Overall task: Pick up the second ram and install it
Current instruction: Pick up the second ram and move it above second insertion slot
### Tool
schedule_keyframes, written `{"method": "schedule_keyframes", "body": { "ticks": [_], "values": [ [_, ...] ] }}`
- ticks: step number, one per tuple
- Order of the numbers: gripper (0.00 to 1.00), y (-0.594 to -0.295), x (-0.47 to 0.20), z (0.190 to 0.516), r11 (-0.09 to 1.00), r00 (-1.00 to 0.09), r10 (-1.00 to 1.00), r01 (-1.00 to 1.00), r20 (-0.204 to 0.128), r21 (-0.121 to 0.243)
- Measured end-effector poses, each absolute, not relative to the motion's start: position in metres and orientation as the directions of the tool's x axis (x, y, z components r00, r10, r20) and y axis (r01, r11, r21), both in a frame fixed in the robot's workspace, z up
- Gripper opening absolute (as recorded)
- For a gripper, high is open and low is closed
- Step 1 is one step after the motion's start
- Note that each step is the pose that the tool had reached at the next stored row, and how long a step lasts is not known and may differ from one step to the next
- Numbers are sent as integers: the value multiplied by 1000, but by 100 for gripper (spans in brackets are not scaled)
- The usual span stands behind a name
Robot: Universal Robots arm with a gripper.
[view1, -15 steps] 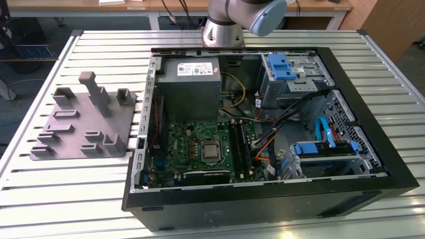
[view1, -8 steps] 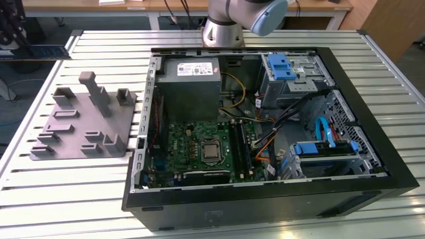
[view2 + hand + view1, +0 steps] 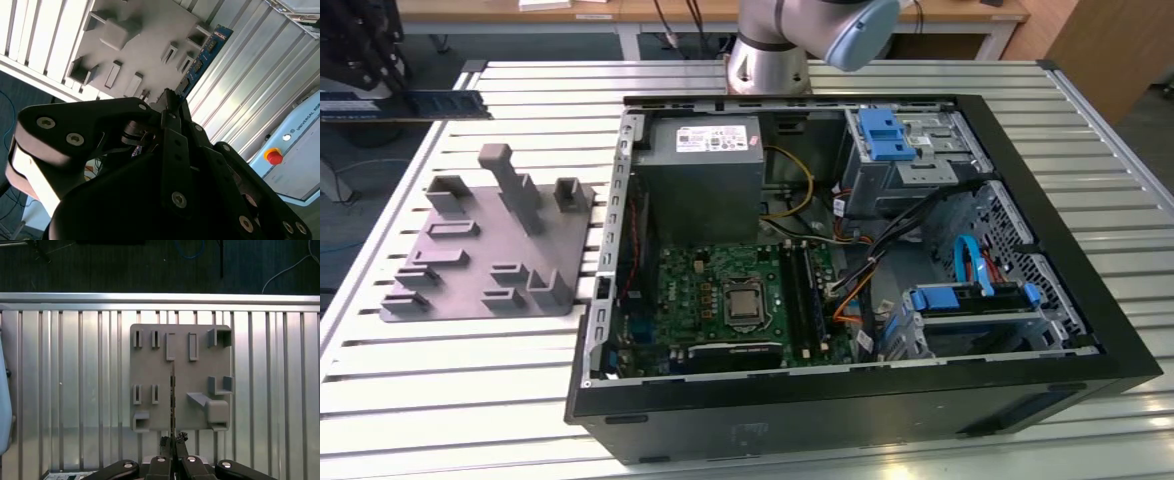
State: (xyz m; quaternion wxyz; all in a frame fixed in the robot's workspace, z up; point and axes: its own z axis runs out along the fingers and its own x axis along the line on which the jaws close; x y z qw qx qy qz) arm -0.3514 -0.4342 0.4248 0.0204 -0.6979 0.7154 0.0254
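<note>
Nearest the camera ran the tabletop (image 3: 454, 400), silver slatted aluminium, its ribs running across from side to side. One open black metal computer case (image 3: 854, 405) lay on it toward the exterior view's right, reaching almost to the near edge. Inside it were one green motherboard (image 3: 700, 300), one grey boxy power supply (image 3: 700, 150) farther back, and two blue plastic drive brackets (image 3: 947, 298), one near and one far. Beside the case, toward the tabletop's edge on the exterior view's left, sat one flat grey plastic fixture plate (image 3: 467, 260) studded with upright grey blocks.

And up in the air over that side, there it was: the second ram (image 3: 447, 103), a thin flat dark blue memory stick, just the one. It hung clear of the case and well apart from the motherboard. The black two-finger gripper (image 3: 173, 440) had it pinched narrow between its fingers (image 3: 164, 442), gripped near its middle. In the first wrist view the stick ran edge-on as a thin line over the plate.

At the far edge stood the single arm's round grey base (image 3: 767, 65). Beyond it were pale wooden desks (image 3: 654, 12) and a dark floor (image 3: 100, 265). The second wrist view also showed one pale blue control box (image 3: 295, 150) with one round red button (image 3: 274, 156).
</note>
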Motion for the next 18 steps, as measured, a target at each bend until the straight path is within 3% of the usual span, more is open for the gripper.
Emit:
{"method": "schedule_keyframes", "body": {
  "ticks": [18],
  "values": [
    [14, -434, -305, 425, 25, -25, -998, -1000, -65, 8]
  ]
}}
